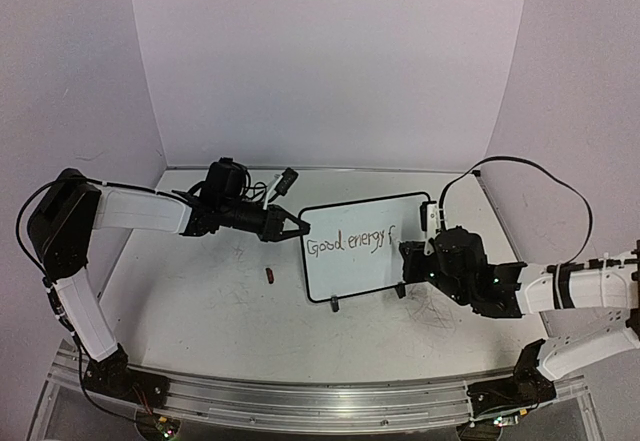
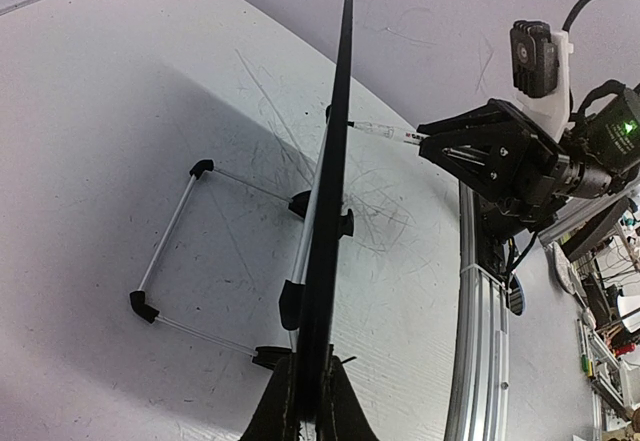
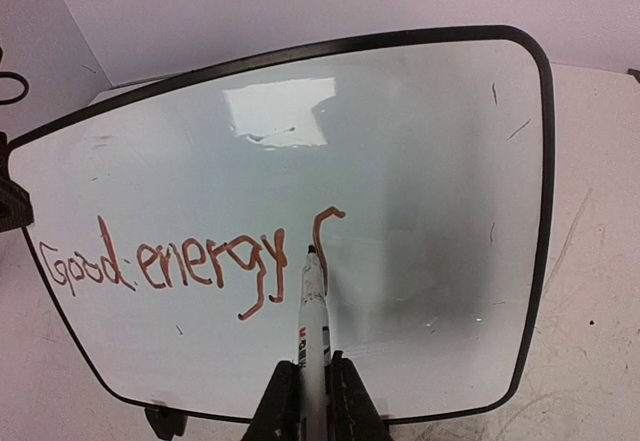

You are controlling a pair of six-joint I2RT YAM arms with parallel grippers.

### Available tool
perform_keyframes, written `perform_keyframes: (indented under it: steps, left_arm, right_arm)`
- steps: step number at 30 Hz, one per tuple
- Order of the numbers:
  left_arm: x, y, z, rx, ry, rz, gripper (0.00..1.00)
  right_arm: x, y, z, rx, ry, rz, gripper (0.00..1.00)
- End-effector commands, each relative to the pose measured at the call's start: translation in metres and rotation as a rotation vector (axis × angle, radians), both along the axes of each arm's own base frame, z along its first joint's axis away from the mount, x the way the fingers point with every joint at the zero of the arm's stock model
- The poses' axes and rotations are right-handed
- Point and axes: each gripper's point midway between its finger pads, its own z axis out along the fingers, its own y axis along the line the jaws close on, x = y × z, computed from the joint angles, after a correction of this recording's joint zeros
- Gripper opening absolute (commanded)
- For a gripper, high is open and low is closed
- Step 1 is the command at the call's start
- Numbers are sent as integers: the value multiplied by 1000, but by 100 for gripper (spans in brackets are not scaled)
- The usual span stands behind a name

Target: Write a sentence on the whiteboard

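- The whiteboard (image 1: 360, 273) is propped on its wire stand (image 2: 172, 236) mid-worktop (image 1: 200, 311). Its left rim is clamped in the left tool (image 1: 298, 227).
- A marker (image 3: 313, 306) is gripped by its barrel in the right tool (image 3: 310, 401). The tip is placed at the left side of the last stroke, about halfway down, but contact cannot be confirmed.
- The sentence (image 3: 170, 266) reads "Good energy f" in reddish ink, so it is judged unfinished.
- Print is seen on the marker barrel but cannot be read, and no brand is legible.
- Risk: if the pen is pressed too hard, the board could be pushed back or skidded on its feet, and the letters smeared.
- Risk: the marker could be twisted in the narrow grip, and strokes broken.
- Risk: the board could be tipped if the left clamp is loosened.
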Motion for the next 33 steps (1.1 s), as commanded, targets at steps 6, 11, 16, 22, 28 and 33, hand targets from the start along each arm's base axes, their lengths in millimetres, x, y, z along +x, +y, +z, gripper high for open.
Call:
perform_keyframes:
  steps: [6, 11, 16, 22, 28, 33]
  left_arm:
    - [0, 5, -5, 41, -16, 27, 0]
    - [0, 5, -5, 42, -16, 26, 0]
    - [0, 5, -5, 41, -13, 25, 0]
    - [0, 4, -6, 42, -11, 24, 0]
    - [0, 4, -6, 41, -9, 23, 0]
    - [0, 5, -5, 41, -14, 26, 0]
  right_arm:
    - [11, 6, 22, 34, -57, -23, 0]
    - [12, -3, 16, 16, -37, -68, 0]
    - [7, -17, 19, 21, -40, -106, 0]
    - [2, -20, 29, 45, -66, -89, 0]
    - [9, -14, 29, 38, -67, -91, 0]
    - [15, -11, 34, 38, -85, -95, 0]
